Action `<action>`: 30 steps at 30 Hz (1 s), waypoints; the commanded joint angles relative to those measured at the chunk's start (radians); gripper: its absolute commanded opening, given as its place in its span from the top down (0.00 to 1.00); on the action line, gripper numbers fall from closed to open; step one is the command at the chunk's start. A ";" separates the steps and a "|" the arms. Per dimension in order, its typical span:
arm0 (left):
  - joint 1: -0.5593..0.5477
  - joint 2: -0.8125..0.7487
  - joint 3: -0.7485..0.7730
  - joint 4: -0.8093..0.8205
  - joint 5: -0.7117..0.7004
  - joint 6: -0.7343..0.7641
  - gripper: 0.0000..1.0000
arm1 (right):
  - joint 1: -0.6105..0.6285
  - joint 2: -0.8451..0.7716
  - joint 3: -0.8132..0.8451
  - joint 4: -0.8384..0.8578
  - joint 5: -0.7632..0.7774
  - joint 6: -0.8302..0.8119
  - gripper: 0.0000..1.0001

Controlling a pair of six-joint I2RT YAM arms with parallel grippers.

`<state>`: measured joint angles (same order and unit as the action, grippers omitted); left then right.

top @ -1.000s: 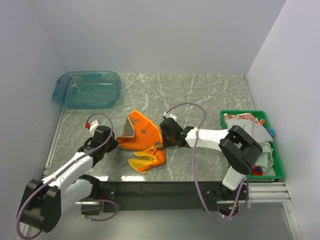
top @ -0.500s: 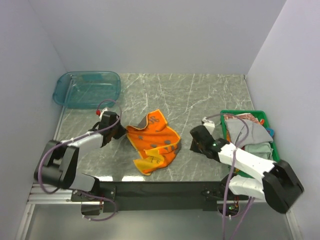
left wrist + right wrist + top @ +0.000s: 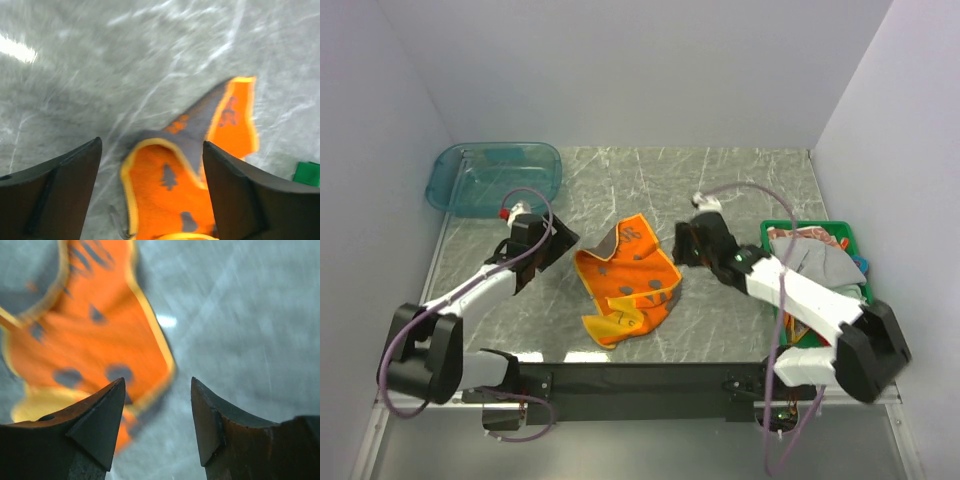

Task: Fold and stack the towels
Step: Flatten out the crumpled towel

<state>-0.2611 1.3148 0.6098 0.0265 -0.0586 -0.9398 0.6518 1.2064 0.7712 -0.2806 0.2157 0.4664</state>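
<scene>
An orange towel [image 3: 628,280] with grey shapes and a yellow border lies rumpled on the marble table, its near corner folded over. My left gripper [image 3: 563,241] hovers open just off the towel's left edge. In the left wrist view the towel [image 3: 165,200] shows below the open left gripper [image 3: 151,145], with nothing between the fingers. My right gripper [image 3: 682,246] is open at the towel's right edge. In the right wrist view the towel [image 3: 95,340] lies left of the right gripper [image 3: 157,381], which holds nothing. More towels, grey-white [image 3: 820,262] and red-patterned [image 3: 798,237], lie in the crate.
A green plastic crate [image 3: 808,227] holding the other towels stands at the table's right edge. A clear teal plastic tub [image 3: 495,178] sits at the back left. The table's front edge [image 3: 640,355] runs just below the orange towel.
My left gripper has opened and let go of the orange towel, which now lies flatter. My right gripper has swung from near the crate up to the towel's right edge and opened wider.
</scene>
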 commanded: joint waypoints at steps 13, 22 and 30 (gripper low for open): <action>-0.233 -0.063 0.113 -0.146 -0.098 0.083 0.30 | -0.046 0.728 0.651 0.052 -0.213 -0.307 0.64; -0.268 0.115 0.165 -0.046 -0.087 -0.019 0.28 | -0.046 0.844 0.639 0.061 -0.277 -0.233 0.64; -0.268 0.224 0.206 0.032 -0.099 -0.089 0.38 | -0.066 0.808 0.487 0.070 -0.216 -0.103 0.64</action>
<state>-0.5262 1.5185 0.7589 -0.0319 -0.1478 -0.9863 0.5968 2.0312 1.3315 -0.1658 -0.0326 0.3008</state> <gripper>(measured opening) 0.640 0.355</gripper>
